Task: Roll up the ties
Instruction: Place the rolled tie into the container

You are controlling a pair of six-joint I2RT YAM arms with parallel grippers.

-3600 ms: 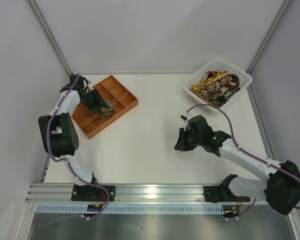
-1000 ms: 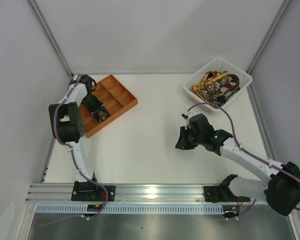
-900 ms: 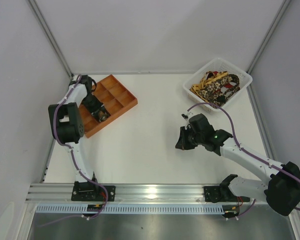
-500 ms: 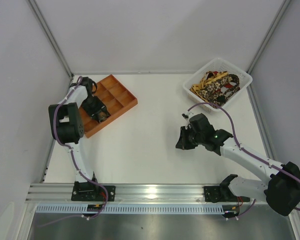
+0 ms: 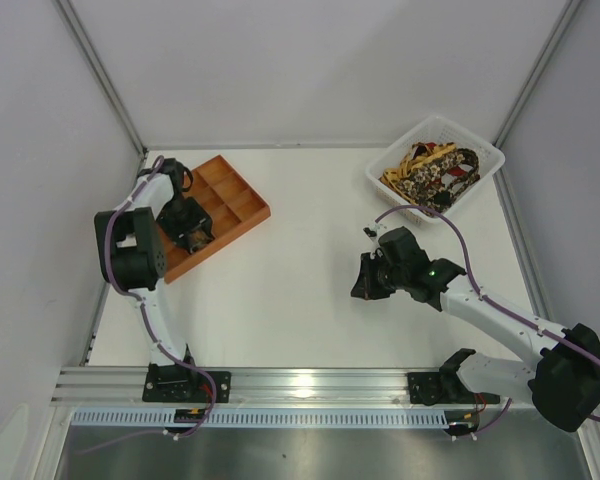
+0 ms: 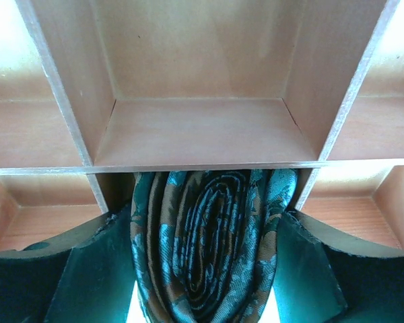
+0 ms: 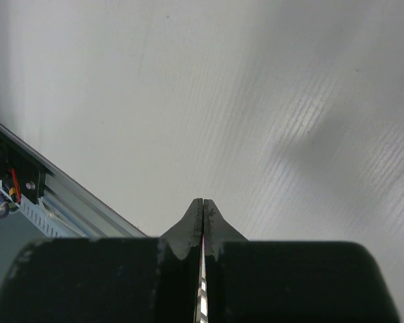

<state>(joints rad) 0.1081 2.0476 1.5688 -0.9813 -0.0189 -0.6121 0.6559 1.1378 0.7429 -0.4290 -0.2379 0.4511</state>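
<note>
Left gripper [image 6: 202, 269], wrist view: the two dark fingers [image 6: 87, 269] flank a rolled tie [image 6: 212, 229] and are opening, so the gripper is releasing the roll. The roll stands on edge, its spiral facing the camera, inside one compartment of the tray [image 6: 195, 131], just behind a cross divider [image 6: 188, 167]. In the top view this compartment lies in the near-left part of the tray, which sits at the far left of the table [image 5: 290, 260].

Right gripper [image 7: 202, 205], wrist view: the fingers meet with no gap and grip nothing, above bare table. In the top view it hangs right of centre, well apart from the tray.

Basket [image 5: 472, 184], far right corner: the remaining ties [image 5: 432, 172] lie heaped inside, unrolled.
</note>
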